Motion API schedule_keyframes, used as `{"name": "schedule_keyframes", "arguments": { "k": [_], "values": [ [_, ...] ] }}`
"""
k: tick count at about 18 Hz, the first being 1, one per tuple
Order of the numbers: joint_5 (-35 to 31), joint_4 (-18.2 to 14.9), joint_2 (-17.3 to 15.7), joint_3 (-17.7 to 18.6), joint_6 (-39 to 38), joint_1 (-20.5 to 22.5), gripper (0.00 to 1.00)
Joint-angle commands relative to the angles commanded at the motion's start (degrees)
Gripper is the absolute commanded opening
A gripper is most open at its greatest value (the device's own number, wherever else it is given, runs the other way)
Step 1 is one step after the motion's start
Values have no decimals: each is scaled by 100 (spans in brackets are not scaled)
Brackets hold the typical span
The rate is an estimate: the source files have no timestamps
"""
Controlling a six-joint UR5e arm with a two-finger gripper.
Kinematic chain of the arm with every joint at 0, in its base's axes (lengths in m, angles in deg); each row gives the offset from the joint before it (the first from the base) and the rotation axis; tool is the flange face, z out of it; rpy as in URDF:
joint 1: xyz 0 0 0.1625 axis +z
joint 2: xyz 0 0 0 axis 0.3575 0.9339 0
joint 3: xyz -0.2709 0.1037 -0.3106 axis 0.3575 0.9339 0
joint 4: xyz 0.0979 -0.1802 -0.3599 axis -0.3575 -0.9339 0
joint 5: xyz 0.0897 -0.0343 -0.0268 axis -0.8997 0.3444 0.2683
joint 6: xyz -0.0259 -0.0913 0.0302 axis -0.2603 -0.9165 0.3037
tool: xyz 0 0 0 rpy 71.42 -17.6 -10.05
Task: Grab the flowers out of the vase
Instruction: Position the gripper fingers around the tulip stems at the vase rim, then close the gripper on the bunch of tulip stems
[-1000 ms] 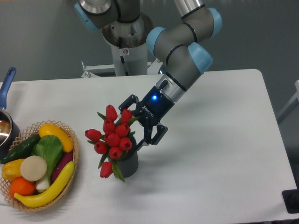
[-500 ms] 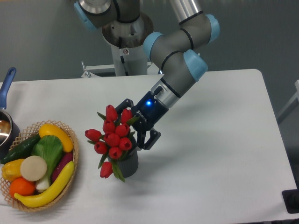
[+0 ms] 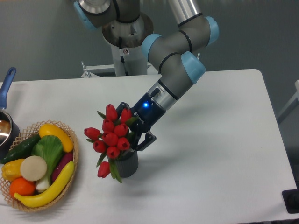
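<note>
The flowers [image 3: 112, 136], a bunch of red tulip buds with green leaves, stand in the vase [image 3: 126, 166], a small dark grey cylinder on the white table. My gripper [image 3: 131, 127] comes in from the upper right, tilted, at the right side of the bunch just above the vase's mouth. Its jaws are spread: one finger shows behind the top buds, and the other finger [image 3: 146, 140] sits right of the stems. The buds hide the fingertips, so I cannot tell whether they touch the stems.
A wicker basket [image 3: 74, 150] of toy fruit and vegetables sits at the left front. A pot with a blue handle [image 3: 6, 84] is at the left edge. A black object [image 3: 292, 201] lies at the front right corner. The robot base [image 3: 125, 42] stands behind the table.
The gripper has moved left and down, closing in on the bunch with its jaws still spread. The lower buds have shifted slightly left.
</note>
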Motion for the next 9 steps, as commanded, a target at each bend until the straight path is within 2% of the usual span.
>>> {"name": "schedule_keyframes", "arguments": {
  "k": [2, 9],
  "values": [
    [0, 0, -9, -18, 0, 0, 48],
    [44, 0, -53, -184, -378, 9, 48]
  ]
}}
